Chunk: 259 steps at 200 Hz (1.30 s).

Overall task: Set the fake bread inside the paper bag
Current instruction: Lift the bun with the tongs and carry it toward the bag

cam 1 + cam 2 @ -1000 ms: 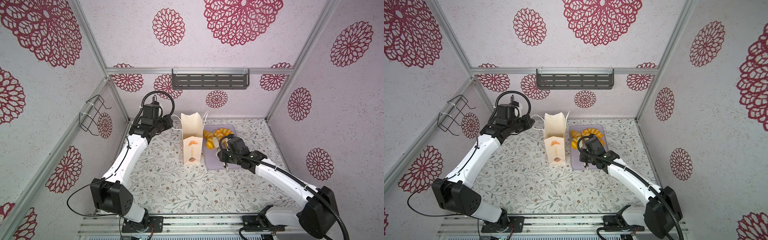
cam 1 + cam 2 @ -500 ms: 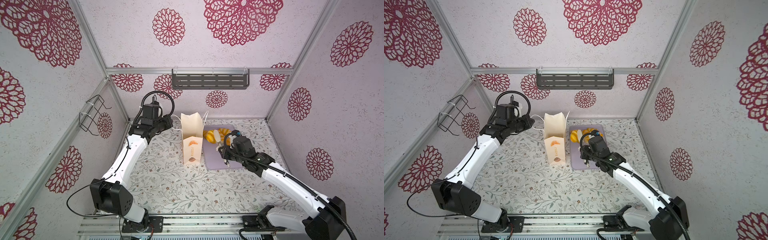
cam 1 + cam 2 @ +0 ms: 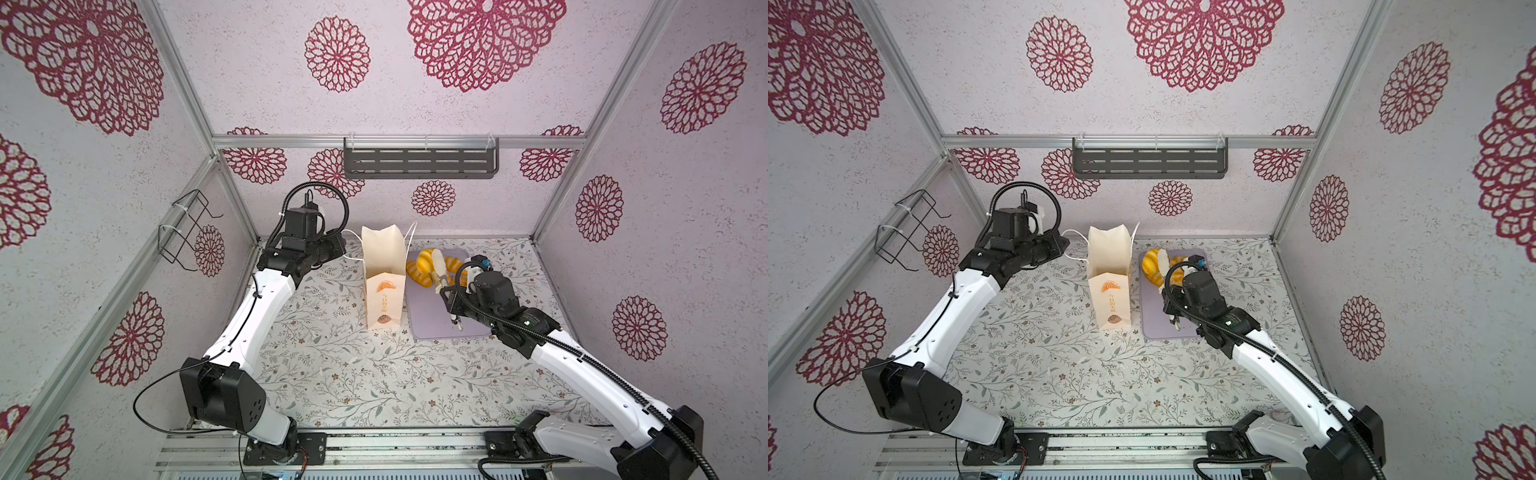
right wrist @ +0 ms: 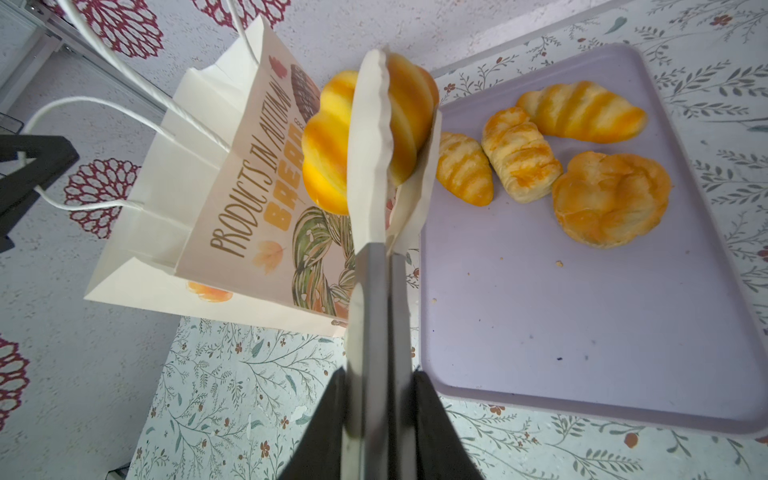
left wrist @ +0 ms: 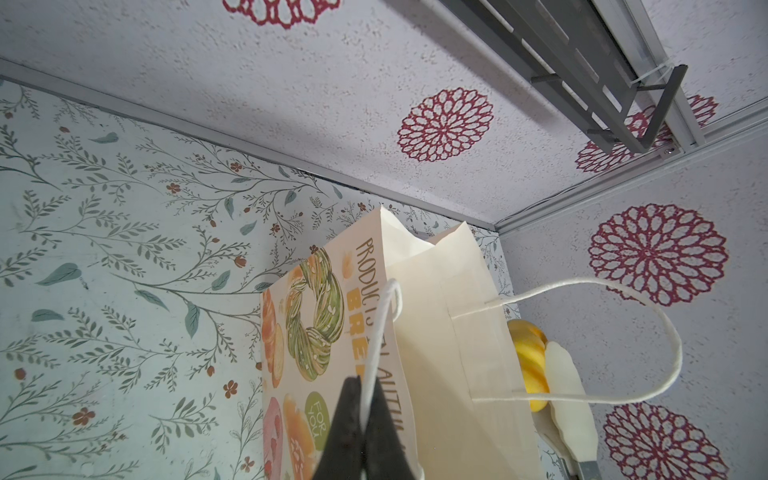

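Observation:
The cream paper bag stands upright and open on the floral table. My left gripper is shut on one of its white cord handles, on the bag's left side. My right gripper is shut on a pair of white tongs. The tongs pinch one striped golden bread, raised off the table beside the bag's upper right edge. Several more breads lie at the far end of the lilac tray, right of the bag.
A dark slotted shelf hangs on the back wall and a black wire rack on the left wall. Enclosure walls close in the table on three sides. The tray's near half is bare apart from crumbs.
The right arm has lifted the tongs with one bread off the tray's pile and carried it up toward the bag's top. The left arm and the bag have stayed put.

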Each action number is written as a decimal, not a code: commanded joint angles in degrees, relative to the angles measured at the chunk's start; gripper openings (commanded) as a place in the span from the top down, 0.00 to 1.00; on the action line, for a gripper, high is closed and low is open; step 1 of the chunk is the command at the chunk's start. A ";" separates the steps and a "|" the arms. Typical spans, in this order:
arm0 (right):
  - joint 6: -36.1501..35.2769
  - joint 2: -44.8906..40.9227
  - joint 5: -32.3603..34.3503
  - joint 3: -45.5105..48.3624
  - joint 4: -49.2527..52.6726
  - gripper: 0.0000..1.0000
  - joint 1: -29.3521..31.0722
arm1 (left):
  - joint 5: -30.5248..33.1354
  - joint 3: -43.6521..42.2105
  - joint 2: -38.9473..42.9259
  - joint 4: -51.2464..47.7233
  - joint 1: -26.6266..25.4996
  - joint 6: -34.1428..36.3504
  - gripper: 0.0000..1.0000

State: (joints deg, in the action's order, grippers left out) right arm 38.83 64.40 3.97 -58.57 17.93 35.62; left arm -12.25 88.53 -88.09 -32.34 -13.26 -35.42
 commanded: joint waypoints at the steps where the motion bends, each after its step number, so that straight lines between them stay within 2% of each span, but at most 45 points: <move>1: 0.30 -2.78 1.75 -4.25 -4.07 1.00 -0.11 | -0.20 -0.03 1.13 0.36 -0.21 0.50 1.00; 153: -1.39 -2.88 1.05 -9.19 -6.52 1.00 0.51 | -0.46 -0.12 1.35 0.55 -0.27 0.32 1.00; 259: -5.79 -0.81 2.44 -13.98 -6.77 1.00 2.58 | -0.75 -0.11 1.39 0.59 -0.28 0.20 1.00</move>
State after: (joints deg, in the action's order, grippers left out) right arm 35.59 63.37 4.89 -68.49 16.10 37.26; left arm -12.53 88.53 -88.07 -32.34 -13.26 -35.42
